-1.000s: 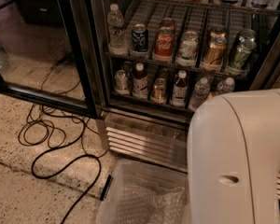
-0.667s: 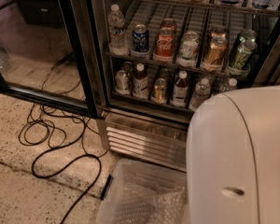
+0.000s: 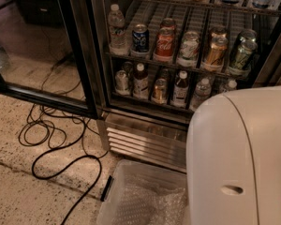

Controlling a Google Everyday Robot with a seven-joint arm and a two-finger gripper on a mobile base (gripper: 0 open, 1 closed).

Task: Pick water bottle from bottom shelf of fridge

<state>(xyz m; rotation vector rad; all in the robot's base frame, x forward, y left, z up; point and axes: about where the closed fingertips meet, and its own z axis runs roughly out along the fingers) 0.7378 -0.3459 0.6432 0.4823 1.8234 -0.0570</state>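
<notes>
Gripper is out of sight, maybe hidden behind the big white rounded arm cover (image 3: 239, 158) low on the right, so its state cannot be told. Just above that cover, the small clear plastic water bottle (image 3: 201, 92) with a white cap stands upright on the bottom wire shelf (image 3: 145, 101) of the steel glass-door fridge (image 3: 140, 142), beside a dark bottle (image 3: 180, 87).

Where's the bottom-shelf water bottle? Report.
Camera view: the water bottle stands right of centre on the bottom shelf, beside a dark bottle, above the white arm casing; hand out of view.
</notes>
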